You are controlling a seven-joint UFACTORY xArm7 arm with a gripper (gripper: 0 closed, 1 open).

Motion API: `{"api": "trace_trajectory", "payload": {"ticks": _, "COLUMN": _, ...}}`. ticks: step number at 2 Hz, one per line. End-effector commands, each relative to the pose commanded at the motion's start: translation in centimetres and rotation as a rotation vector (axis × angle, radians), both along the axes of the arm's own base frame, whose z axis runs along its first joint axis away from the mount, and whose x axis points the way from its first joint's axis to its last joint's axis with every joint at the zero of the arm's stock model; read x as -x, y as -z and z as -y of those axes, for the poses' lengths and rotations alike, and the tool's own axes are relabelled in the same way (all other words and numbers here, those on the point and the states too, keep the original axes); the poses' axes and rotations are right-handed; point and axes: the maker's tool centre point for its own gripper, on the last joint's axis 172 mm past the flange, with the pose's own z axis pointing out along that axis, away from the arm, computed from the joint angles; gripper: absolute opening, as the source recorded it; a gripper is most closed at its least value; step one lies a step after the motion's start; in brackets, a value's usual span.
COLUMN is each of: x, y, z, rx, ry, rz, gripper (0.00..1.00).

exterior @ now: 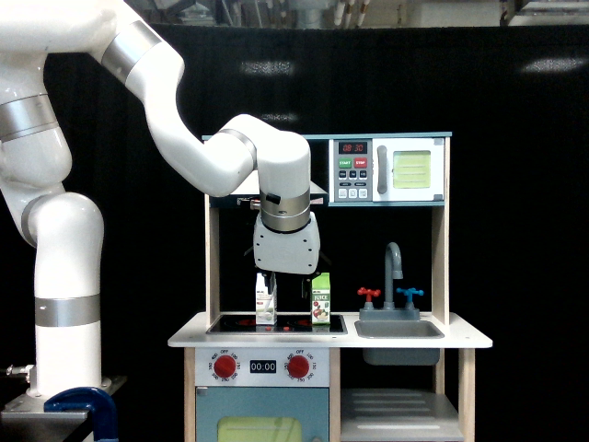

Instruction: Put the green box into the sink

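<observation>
While the white-grey carton (265, 297) and green box (320, 298) stand apart on the bench (193, 336), tool (287, 281) hangs between them, jaw state unclear; sink (398, 329) interior hidden.

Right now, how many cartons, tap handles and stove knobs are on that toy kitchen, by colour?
Green cartons: 1, the green box
White-grey cartons: 1
Red tap handles: 1
Blue tap handles: 1
Red stove knobs: 2
Total: 6
</observation>
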Motion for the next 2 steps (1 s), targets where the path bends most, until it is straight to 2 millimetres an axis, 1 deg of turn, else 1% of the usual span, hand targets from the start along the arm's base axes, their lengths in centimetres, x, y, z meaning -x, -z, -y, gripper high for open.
{"api": "trace_trajectory", "payload": {"ticks": 1, "x": -1.4, "y": 0.7, "z": -3.6, "rx": -0.036, "ry": -0.038, "rz": -0.008, "gripper": 1.00}}
{"api": "trace_trajectory", "payload": {"ticks": 2, "x": -4.1, "y": 1.6, "z": -10.2, "rx": -0.036, "ry": -0.038, "rz": -0.008, "gripper": 1.00}}
